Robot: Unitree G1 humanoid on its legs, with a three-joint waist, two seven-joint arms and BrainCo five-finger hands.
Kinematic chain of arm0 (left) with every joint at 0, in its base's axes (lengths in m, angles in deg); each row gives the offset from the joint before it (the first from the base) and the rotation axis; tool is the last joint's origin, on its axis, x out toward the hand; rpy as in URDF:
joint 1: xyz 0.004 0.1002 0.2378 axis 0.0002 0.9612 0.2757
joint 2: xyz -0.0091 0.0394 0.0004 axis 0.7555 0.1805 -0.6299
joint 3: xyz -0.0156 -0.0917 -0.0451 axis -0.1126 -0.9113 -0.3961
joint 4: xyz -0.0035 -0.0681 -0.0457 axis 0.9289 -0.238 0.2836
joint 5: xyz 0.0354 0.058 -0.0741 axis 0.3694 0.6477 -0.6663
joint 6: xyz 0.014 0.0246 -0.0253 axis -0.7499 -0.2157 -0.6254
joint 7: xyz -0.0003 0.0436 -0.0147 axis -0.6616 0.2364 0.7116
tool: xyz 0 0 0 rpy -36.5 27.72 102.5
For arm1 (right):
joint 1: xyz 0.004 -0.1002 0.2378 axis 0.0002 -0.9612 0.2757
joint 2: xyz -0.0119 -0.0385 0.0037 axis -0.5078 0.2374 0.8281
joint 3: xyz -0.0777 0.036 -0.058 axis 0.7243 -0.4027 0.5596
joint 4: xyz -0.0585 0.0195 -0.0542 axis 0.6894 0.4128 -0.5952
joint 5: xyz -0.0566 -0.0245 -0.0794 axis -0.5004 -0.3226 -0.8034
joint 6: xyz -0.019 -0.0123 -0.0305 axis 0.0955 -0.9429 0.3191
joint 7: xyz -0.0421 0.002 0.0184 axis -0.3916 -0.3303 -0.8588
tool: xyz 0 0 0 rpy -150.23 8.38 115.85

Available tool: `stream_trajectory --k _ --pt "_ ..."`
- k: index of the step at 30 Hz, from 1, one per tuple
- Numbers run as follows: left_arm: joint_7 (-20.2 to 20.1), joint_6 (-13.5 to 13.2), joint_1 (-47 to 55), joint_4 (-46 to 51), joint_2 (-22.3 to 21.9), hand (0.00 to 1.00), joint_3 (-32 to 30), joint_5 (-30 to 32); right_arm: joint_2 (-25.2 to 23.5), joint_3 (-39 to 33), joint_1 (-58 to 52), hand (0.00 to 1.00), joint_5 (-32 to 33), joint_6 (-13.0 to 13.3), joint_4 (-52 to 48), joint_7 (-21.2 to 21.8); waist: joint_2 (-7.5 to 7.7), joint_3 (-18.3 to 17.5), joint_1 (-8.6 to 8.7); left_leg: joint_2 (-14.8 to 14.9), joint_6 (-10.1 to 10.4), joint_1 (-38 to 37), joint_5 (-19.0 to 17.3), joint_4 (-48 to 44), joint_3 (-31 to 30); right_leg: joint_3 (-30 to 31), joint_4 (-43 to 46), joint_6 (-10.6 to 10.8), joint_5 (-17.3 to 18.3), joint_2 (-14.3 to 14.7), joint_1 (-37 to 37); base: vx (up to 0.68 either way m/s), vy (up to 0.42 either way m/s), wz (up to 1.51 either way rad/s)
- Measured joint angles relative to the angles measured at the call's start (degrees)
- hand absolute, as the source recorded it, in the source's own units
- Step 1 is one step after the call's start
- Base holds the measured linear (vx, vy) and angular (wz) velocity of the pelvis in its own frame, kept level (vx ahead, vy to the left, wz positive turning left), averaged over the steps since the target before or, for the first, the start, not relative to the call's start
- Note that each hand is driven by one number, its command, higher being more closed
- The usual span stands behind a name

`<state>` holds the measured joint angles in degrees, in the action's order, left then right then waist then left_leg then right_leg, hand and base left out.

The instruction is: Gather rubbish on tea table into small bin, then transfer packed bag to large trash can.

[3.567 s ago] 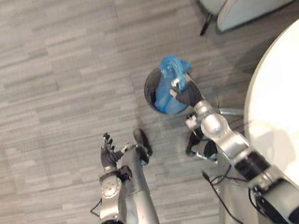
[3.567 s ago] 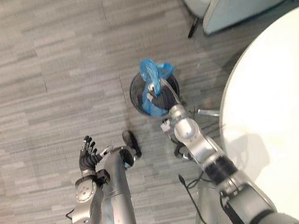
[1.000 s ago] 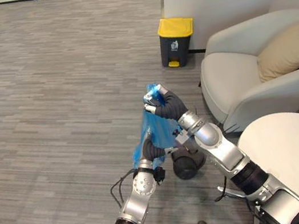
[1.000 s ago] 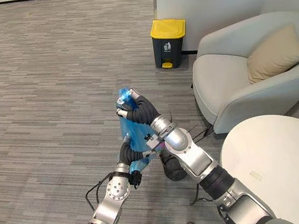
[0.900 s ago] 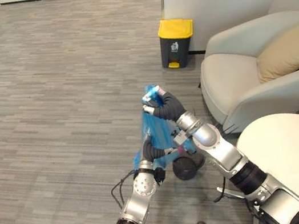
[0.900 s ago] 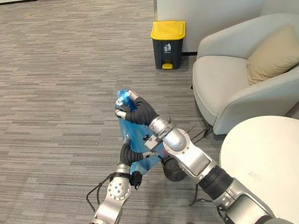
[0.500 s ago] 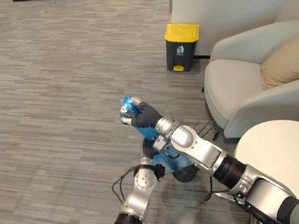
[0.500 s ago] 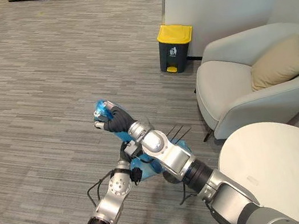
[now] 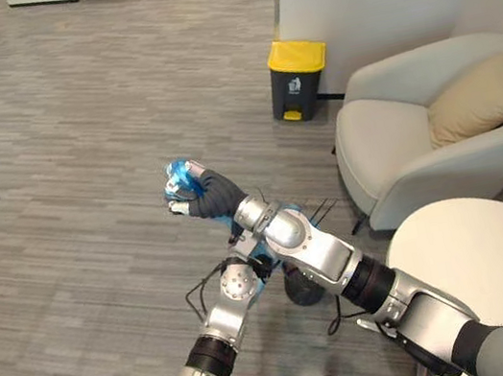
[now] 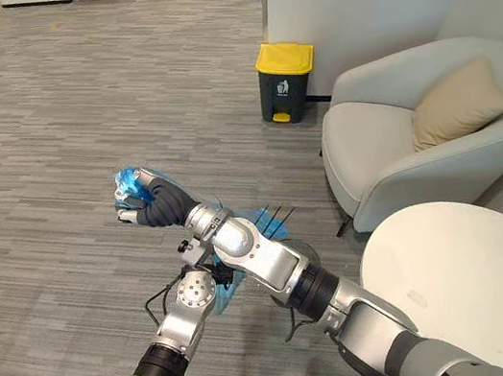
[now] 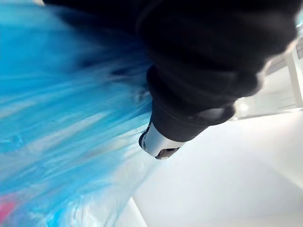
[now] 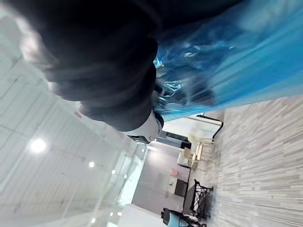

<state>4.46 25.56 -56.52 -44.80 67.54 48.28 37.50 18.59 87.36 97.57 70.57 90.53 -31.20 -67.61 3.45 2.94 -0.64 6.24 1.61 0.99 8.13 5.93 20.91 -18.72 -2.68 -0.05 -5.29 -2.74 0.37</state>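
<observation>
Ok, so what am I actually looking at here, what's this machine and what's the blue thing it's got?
This is a humanoid robot with two silver arms. The two wide pictures come from cameras in its head, looking down past its arms. The two close-up pictures come from cameras on its wrists. Its right hand is curled round the top of a blue bag, held up above the floor. The left hand is against the bag lower down; how it holds, I cannot tell. Under the arms stands a small dark bin. Further off are a yellow-lidded trash can, a grey armchair with a beige cushion, and a round white table.
</observation>
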Motion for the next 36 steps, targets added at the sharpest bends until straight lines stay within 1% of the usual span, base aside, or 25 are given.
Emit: stream_trajectory --k 4,5,6,8,11,13,16,17,18,19,21,22,24,27,28,29,30,31,33,36 --pt "-1.0 0.0 4.5 3.4 0.2 1.0 -2.7 0.0 2.6 -0.8 -5.4 0.0 -6.0 1.0 -3.2 1.1 0.0 0.0 0.03 0.0 0.0 -0.1 0.0 0.0 0.1 0.2 0.0 0.2 0.1 0.0 0.0 0.02 0.007 -0.01" --pt "-1.4 0.0 6.0 3.6 0.2 1.0 -4.1 0.0 3.6 -1.7 -7.7 0.0 -9.2 1.0 -4.0 1.1 0.01 0.0 0.01 0.0 0.0 -0.1 0.0 0.0 0.1 0.2 0.0 0.3 0.2 0.0 0.0 0.0 0.0 0.0" --pt "-1.4 0.0 6.7 3.7 0.2 1.0 -4.6 0.0 4.3 -2.3 -8.8 0.0 -10.5 1.1 -4.3 1.1 0.01 0.0 -0.02 0.0 0.0 -0.1 0.0 0.0 0.1 0.2 0.0 0.4 0.3 0.0 0.0 0.0 0.0 0.0" --pt "-1.8 0.0 9.4 3.8 0.2 1.0 -7.2 -0.3 6.9 -5.1 -12.9 0.0 -16.2 1.2 -4.3 1.1 0.02 0.0 -0.02 0.0 0.0 -0.1 0.0 0.0 0.2 0.3 0.0 0.5 0.3 0.0 0.0 0.0 0.0 0.0" --pt "-2.6 0.0 12.5 5.8 0.3 1.0 -9.4 -1.2 10.1 -8.0 -17.1 0.0 -21.0 1.3 -4.4 1.1 0.04 0.0 -0.03 -0.1 0.0 -0.2 0.0 0.0 0.4 0.8 0.0 0.5 0.4 0.0 0.0 0.02 0.01 -0.04" --pt "-2.7 -0.1 14.7 6.8 0.8 1.0 -11.7 -1.3 13.6 -10.3 -21.3 0.0 -24.8 2.0 -5.1 1.1 0.08 0.0 -0.09 -0.1 0.0 -0.2 0.0 0.0 0.4 1.0 -0.2 0.5 0.4 0.0 0.0 0.0 0.0 0.0" --pt "-3.8 -0.1 16.6 7.1 1.8 1.0 -14.2 -2.2 17.6 -12.3 -26.3 0.0 -27.7 3.5 -8.3 1.2 0.09 0.0 0.09 -0.1 0.0 -0.1 0.0 0.0 0.6 1.4 -0.5 0.5 0.4 0.0 0.0 0.01 0.004 -0.01" --pt "-3.9 -0.1 17.0 7.1 2.0 1.0 -14.6 -2.2 18.4 -12.6 -27.1 0.0 -27.9 3.6 -8.8 1.2 0.11 0.0 0.09 -0.2 0.0 -0.1 0.0 0.0 0.6 1.4 -0.5 0.5 0.4 0.0 0.0 0.0 0.0 0.0" --pt "-3.9 -0.1 17.5 7.1 2.2 1.0 -15.6 -2.2 19.7 -13.1 -28.6 0.0 -27.9 4.5 -8.9 1.5 0.17 0.0 0.01 -0.2 0.0 -0.1 0.0 0.0 0.6 1.4 -0.5 0.5 0.4 0.0 0.0 0.04 0.014 0.02" --pt "-4.1 -0.1 18.0 7.1 2.7 1.0 -16.2 -2.2 20.8 -14.0 -30.5 0.0 -28.0 5.1 -8.9 2.3 0.21 0.0 -0.01 -0.2 0.0 -0.1 0.0 0.0 0.5 1.4 -0.6 0.5 0.4 0.0 0.0 0.04 0.015 0.02" --pt "-4.9 -0.2 18.9 6.9 3.1 1.0 -17.8 -2.2 22.4 -14.1 -32.7 0.0 -28.0 5.5 -8.8 3.2 0.22 0.0 -0.04 -0.3 0.0 0.0 -0.1 0.0 0.5 1.4 -0.6 0.6 0.4 -0.1 0.0 0.03 0.014 0.03" --pt "-5.3 -0.4 19.6 5.9 4.2 1.0 -18.3 -2.2 24.0 -14.2 -35.4 0.0 -27.8 5.8 -8.7 4.2 0.22 0.0 -0.08 -0.3 -0.1 0.1 -0.1 0.1 0.4 1.4 -0.6 0.8 0.5 -0.1 0.1 0.04 0.016 0.04" --pt "-6.2 -0.5 19.7 3.3 5.0 1.0 -19.9 -2.2 25.4 -14.4 -39.1 0.0 -27.6 5.9 -8.4 6.1 0.23 0.0 -0.05 -0.4 -0.1 0.2 -0.1 0.1 0.3 1.4 -0.6 0.9 0.7 -0.2 0.1 0.04 0.017 0.04" --pt "-6.6 -0.5 21.0 0.5 6.5 1.0 -20.7 -2.2 24.5 -17.1 -44.9 0.0 -27.5 6.6 -5.3 7.4 0.22 0.1 0.1 -0.8 -0.4 0.1 -0.3 0.1 0.2 1.4 -0.5 0.9 0.9 -0.4 -0.1 0.04 0.026 0.03" --pt "-7.2 -0.5 22.4 0.1 6.4 1.0 -21.7 -2.2 22.7 -19.7 -47.1 0.0 -27.5 6.8 -2.6 7.4 0.19 0.1 0.36 -1.0 -0.6 0.1 -0.5 0.1 0.2 1.5 -0.5 1.0 0.9 -0.5 -0.1 0.04 0.039 0.04" --pt "-7.7 -0.5 24.2 0.1 6.3 1.0 -22.5 -2.2 20.0 -23.2 -48.7 0.0 -27.5 6.8 0.8 7.3 0.13 0.1 1.02 -1.2 -0.7 0.1 -0.6 0.1 0.1 1.5 -0.4 1.2 1.1 -0.7 -0.1 0.04 0.04 0.06" --pt "-7.8 -0.5 25.9 0.1 6.3 1.0 -23.1 -2.2 18.2 -25.8 -49.5 0.0 -27.5 6.6 3.1 7.0 0.0 0.2 1.56 -1.4 -0.8 0.1 -0.7 0.1 0.1 1.5 -0.3 1.2 1.1 -0.9 -0.1 0.04 0.043 0.04" --pt "-7.9 -0.5 26.8 0.0 6.3 1.0 -23.5 -2.2 17.1 -27.7 -50.0 0.0 -27.4 6.4 4.3 6.7 -0.1 0.2 1.74 -1.5 -0.9 0.1 -0.7 0.1 0.1 1.5 -0.3 1.3 1.2 -1.0 0.0 0.03 0.036 0.04" --pt "-9.0 -0.5 29.3 -1.4 6.3 1.0 -25.6 -2.2 14.0 -33.9 -51.8 0.0 -26.1 5.5 8.1 4.8 -0.5 0.4 2.19 -2.0 -1.4 0.3 -1.1 0.1 -0.1 1.7 -0.3 1.6 1.4 -1.4 0.0 0.04 0.055 0.08" --pt "-10.8 -0.5 31.9 -2.2 6.3 1.0 -27.9 -2.5 11.8 -38.8 -52.4 0.0 -24.2 4.7 11.9 2.7 -1.4 1.0 2.52 -2.5 -1.7 1.5 -1.3 0.0 -0.7 1.4 0.2 2.4 1.9 -1.9 0.4 0.01 0.052 0.19"
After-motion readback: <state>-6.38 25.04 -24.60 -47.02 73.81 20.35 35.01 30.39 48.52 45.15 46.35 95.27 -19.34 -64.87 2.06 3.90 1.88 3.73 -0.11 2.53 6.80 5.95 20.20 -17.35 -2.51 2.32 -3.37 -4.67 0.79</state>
